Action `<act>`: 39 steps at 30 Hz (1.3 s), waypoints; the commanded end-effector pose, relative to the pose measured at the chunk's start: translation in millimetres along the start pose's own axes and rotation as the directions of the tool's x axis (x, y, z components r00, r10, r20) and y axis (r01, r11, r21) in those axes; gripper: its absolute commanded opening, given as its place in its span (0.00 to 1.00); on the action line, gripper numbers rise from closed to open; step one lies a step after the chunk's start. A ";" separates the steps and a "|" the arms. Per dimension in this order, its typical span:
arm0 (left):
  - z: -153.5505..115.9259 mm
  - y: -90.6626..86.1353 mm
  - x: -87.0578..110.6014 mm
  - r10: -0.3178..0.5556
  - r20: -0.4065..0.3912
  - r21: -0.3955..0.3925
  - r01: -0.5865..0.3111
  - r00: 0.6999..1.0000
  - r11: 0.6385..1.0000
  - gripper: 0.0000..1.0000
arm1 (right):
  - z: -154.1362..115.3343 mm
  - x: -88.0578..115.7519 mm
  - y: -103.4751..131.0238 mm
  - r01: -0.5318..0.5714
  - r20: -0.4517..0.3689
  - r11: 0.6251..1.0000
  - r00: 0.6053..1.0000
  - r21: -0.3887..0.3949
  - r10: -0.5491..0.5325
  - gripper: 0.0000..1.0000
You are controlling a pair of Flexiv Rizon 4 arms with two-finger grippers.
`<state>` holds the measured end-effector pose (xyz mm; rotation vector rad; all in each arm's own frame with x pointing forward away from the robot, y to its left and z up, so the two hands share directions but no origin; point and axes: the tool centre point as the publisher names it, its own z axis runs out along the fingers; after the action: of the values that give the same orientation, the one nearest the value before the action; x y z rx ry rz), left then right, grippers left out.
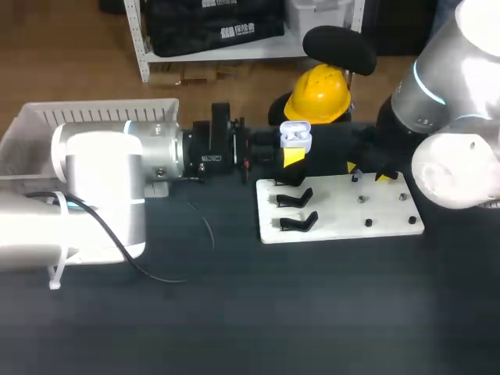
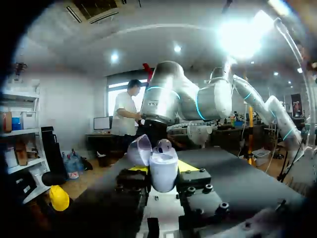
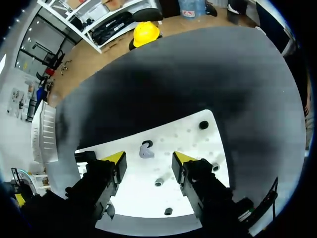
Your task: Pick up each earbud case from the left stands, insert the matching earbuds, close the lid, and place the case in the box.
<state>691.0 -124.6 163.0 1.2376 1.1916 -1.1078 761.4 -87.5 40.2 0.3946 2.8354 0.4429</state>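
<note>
My left gripper (image 1: 293, 150) holds a white earbud case (image 1: 295, 134) in the air behind the white board (image 1: 336, 223), lid up, with earbuds showing inside. In the left wrist view the case (image 2: 163, 171) stands upright between the yellow tips, both pressing on it. My right gripper (image 1: 367, 172) hangs over the board's far edge. In the right wrist view it (image 3: 148, 159) points down at the board (image 3: 198, 139) with its jaws apart. A small white earbud (image 3: 146, 150) lies on the board between the tips, touching neither finger.
Three black stands (image 1: 295, 197) (image 1: 299, 223) sit on the board's left part, and small dark pegs (image 3: 203, 125) dot its right part. A white box (image 1: 101, 113) stands at the table's far left. A thin black cable (image 1: 205, 226) loops over the dark tabletop.
</note>
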 end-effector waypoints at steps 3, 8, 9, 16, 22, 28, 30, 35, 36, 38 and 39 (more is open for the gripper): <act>0.7 -2.1 1.3 0.005 0.005 -0.010 -0.005 1.000 1.000 0.00 | 6.3 -1.4 3.0 0.011 -0.019 1.000 1.000 0.001 -0.011 0.49; 0.7 -2.1 1.3 0.005 0.005 -0.010 -0.005 1.000 1.000 0.00 | 8.3 0.1 5.4 0.017 -0.023 1.000 1.000 0.007 -0.017 0.49; 0.7 -2.1 1.3 0.005 0.005 -0.010 -0.005 1.000 1.000 0.00 | 8.8 0.4 6.1 0.020 -0.022 1.000 1.000 0.006 -0.020 0.48; 0.7 -2.1 1.3 0.005 0.005 -0.010 -0.005 1.000 1.000 0.00 | 12.8 2.1 6.1 0.019 -0.030 1.000 0.999 0.011 -0.019 0.48; 0.7 -2.1 1.3 0.005 0.005 -0.010 -0.005 1.000 1.000 0.00 | 15.2 2.8 6.0 0.018 -0.029 1.000 0.999 0.011 -0.017 0.45; 0.7 -2.1 1.3 0.005 0.005 -0.010 -0.005 1.000 1.000 0.00 | 15.9 2.7 5.8 0.013 -0.030 1.000 0.999 0.010 -0.013 0.39; 0.7 -2.1 1.3 0.005 0.005 -0.010 -0.005 1.000 1.000 0.00 | 15.8 2.8 5.8 0.014 -0.028 1.000 1.000 0.011 -0.013 0.39; 0.7 -2.1 1.3 0.005 0.005 -0.010 -0.005 1.000 1.000 0.00 | 15.6 1.8 2.6 0.003 -0.026 1.000 1.000 0.012 -0.003 0.39; 0.7 -2.1 1.3 0.005 0.005 -0.010 -0.005 1.000 1.000 0.00 | 15.4 1.7 2.4 0.002 -0.026 1.000 1.000 0.013 -0.001 0.40; 0.7 -2.1 1.3 0.005 0.005 -0.010 -0.005 1.000 1.000 0.00 | 15.2 1.5 2.3 0.000 -0.025 1.000 1.000 0.014 0.001 0.40; 0.7 -2.1 1.3 0.005 0.005 -0.010 -0.005 1.000 1.000 0.00 | 15.2 1.5 2.3 -0.001 -0.024 1.000 1.000 0.014 0.001 0.40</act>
<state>691.0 -124.6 163.0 1.2376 1.1916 -1.1078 765.4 -81.3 26.1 0.3927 2.8659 0.4354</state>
